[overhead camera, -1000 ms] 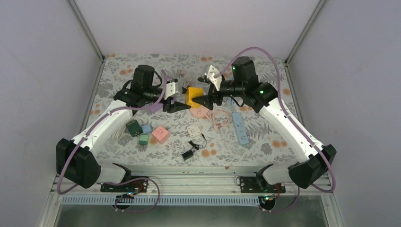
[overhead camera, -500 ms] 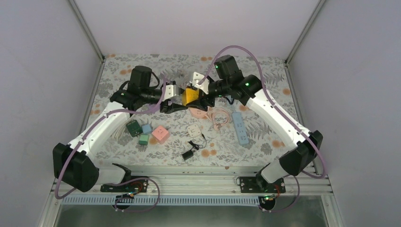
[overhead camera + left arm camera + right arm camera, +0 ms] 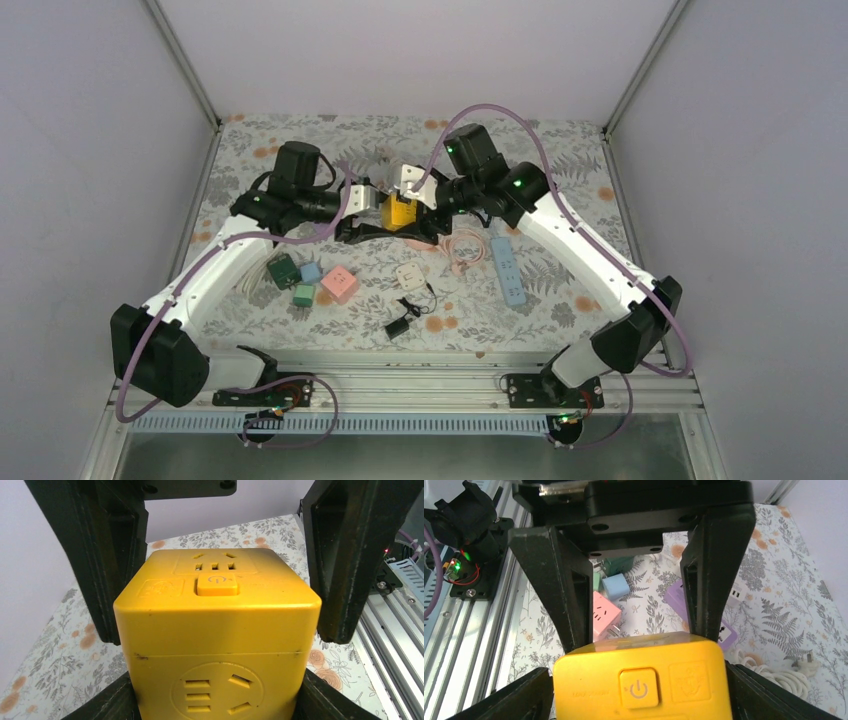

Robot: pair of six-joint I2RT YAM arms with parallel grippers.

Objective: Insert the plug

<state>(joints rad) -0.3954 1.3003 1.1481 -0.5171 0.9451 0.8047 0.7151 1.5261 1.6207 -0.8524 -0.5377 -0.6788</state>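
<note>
Yellow cube adapter (image 3: 402, 211) is up off the table, hanging between both arms, beyond the blue power strip (image 3: 507, 270) and off toward the left arm's side of it.

The left gripper (image 3: 380, 224) is pinching the cube. In its wrist cam the fingers hug the lower sides tight.

The right gripper (image 3: 424, 222) straddles the same cube from the opposite direction, with its fingers (image 3: 350, 555) sitting right alongside the cube walls. Honestly I can't tell whether they're actually squeezing or just flanking it.

Progress-wise, I'd call this mid-handoff at best. The pickup looks done, but nothing is plugged in anywhere. The power strip lies flat on the floral mat (image 3: 560, 180) with nothing in its sockets. I can see socket faces and the power button (image 3: 218, 584) on the cube, but its prongs aren't visible in any view.

My guess at what's left:
- sort out who holds it
- point the prongs the right way
- carry it over to the power strip
- push it in
</note>
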